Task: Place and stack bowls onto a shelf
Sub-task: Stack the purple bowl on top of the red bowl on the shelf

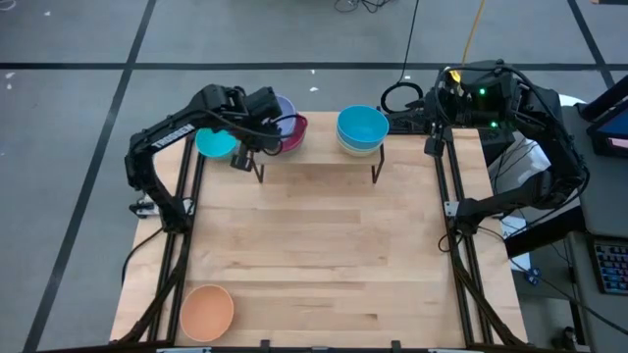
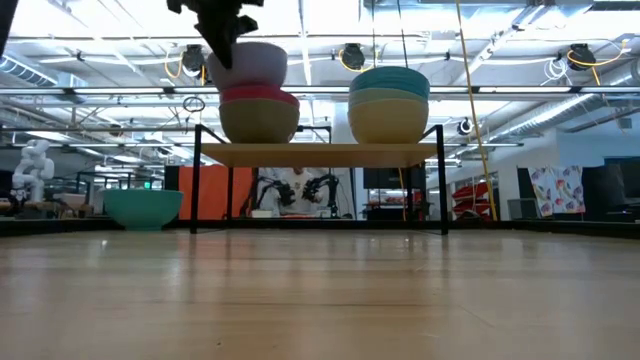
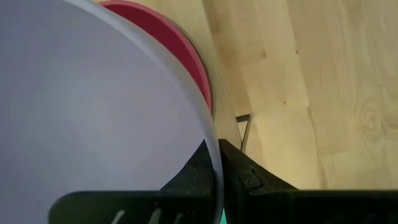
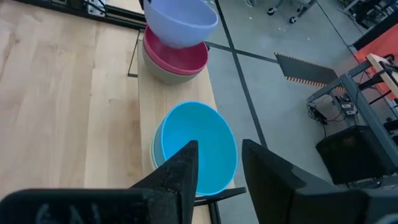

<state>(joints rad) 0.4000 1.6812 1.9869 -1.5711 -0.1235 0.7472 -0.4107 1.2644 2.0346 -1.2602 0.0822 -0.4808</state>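
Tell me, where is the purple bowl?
The lavender bowl hangs pinched in the left gripper just above the magenta bowl, over the shelf's left end in the high view.

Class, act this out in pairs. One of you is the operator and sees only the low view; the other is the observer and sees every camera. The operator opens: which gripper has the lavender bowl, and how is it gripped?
Observer: The left gripper. Its wrist view shows the fingers pinching the lavender bowl by the rim, one inside and one outside.
Operator: Where is the right gripper?
Observer: The right gripper is close to the right stack. It is open, empty, and facing the cyan-blue bowl on top.
Operator: Any bowl I cannot see?
Observer: Yes, an orange bowl sits on the table, at the corner farthest from the shelf on the left arm's side.
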